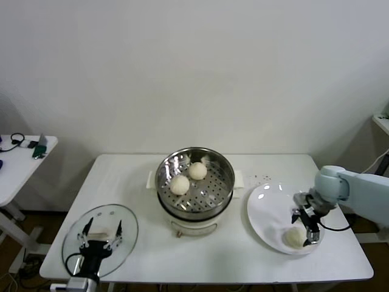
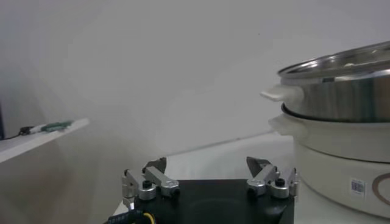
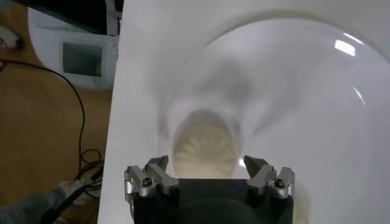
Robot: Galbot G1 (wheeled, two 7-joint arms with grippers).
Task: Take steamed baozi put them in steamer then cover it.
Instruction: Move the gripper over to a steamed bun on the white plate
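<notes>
A plain white wall (image 1: 194, 67) rose behind a smooth white rectangular table (image 1: 200, 261), with a small white side table (image 1: 18, 164) off to the left carrying cables and small gadgets. At the table's left front lay a clear round glass lid (image 1: 124, 234), and the left gripper (image 1: 101, 237) hovered over it with its jaws spread wide, holding nothing. In the middle stood the round shiny stainless-steel steamer (image 1: 194, 182) on its cream-white pot base; two smooth, round, cream-white steamed baozi (image 1: 180, 184) rested side by side on its perforated floor. To the right sat a flat glossy white round plate (image 1: 267, 210) holding one more bun (image 1: 294, 237) near its front rim. The right gripper (image 1: 308, 228) was down at that bun, its jaws open on either side of the pleated dough, not yet clamped
</notes>
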